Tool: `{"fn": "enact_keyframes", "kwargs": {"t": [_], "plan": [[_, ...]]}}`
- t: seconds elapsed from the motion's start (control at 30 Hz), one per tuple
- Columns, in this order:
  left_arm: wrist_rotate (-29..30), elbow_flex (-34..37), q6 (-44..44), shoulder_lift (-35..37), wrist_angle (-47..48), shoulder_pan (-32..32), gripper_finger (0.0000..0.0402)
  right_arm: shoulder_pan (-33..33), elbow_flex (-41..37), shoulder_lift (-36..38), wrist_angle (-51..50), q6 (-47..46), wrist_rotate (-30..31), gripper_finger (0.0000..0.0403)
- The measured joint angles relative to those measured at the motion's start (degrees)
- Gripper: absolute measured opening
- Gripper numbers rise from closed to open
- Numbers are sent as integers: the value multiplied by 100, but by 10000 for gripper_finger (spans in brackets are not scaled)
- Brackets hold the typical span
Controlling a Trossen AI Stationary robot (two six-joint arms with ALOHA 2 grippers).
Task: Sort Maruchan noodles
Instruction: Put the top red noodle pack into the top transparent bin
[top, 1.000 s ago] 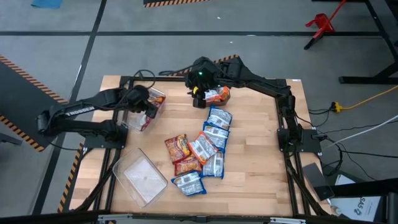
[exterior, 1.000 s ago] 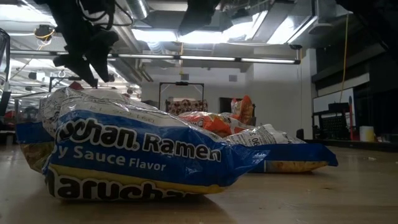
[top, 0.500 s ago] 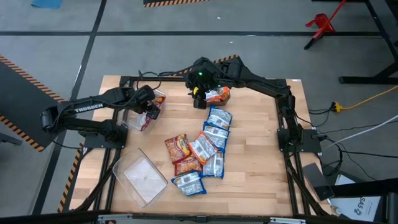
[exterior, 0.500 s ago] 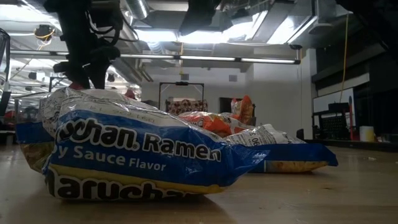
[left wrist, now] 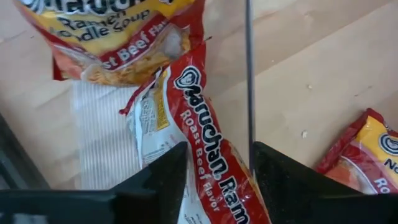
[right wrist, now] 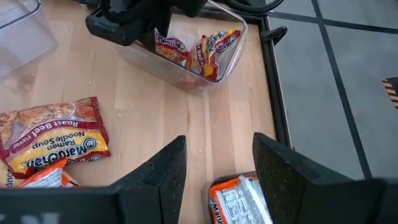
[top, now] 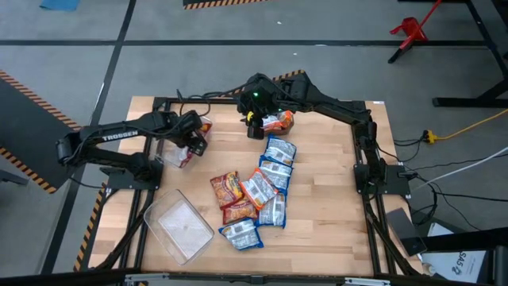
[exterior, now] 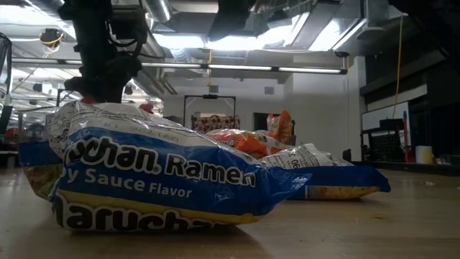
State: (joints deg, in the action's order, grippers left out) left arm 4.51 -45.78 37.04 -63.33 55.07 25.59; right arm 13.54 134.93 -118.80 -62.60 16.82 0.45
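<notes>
1. Roast beef Maruchan packet [left wrist: 205, 168] sits in the clear bin [top: 181, 151] at table's 10 o'clock; my left gripper [left wrist: 216, 180] straddles it, fingers spread.
2. My right gripper [top: 255, 121] at 12, jaws apart, over an orange packet [top: 279, 121].
3. Remaining packets [top: 258, 191] heaped at centre.

The left tool [top: 195, 141] hides part of the bin [top: 176, 155].

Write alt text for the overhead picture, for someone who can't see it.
Two dark robot arms reach over a wooden table: the left pincer dips into a clear bin of red noodle packets, the right pincer rests beside an orange packet. Blue and red packets lie mid-table, near an empty bin.
</notes>
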Motion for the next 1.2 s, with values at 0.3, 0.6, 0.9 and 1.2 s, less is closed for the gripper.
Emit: {"fn": "enact_keyframes", "kwargs": {"t": [0.3, 0.6, 0.9, 1.2], "plan": [[-11, 0, 3, 50, 11, -2, 71, 0, 0, 0, -34, 13, 0, 170], [-134, 4, -4, 50, -53, 1, 4, 0, 0, -2, -56, 9, 0, 170], [-297, -180, -14, 34, 97, 2, 1, 0, 0, -4, -56, -11, 0, 170], [-233, -1027, -555, 39, 575, 2, 0, -2, 0, -6, -55, -48, 0, 170]]}}
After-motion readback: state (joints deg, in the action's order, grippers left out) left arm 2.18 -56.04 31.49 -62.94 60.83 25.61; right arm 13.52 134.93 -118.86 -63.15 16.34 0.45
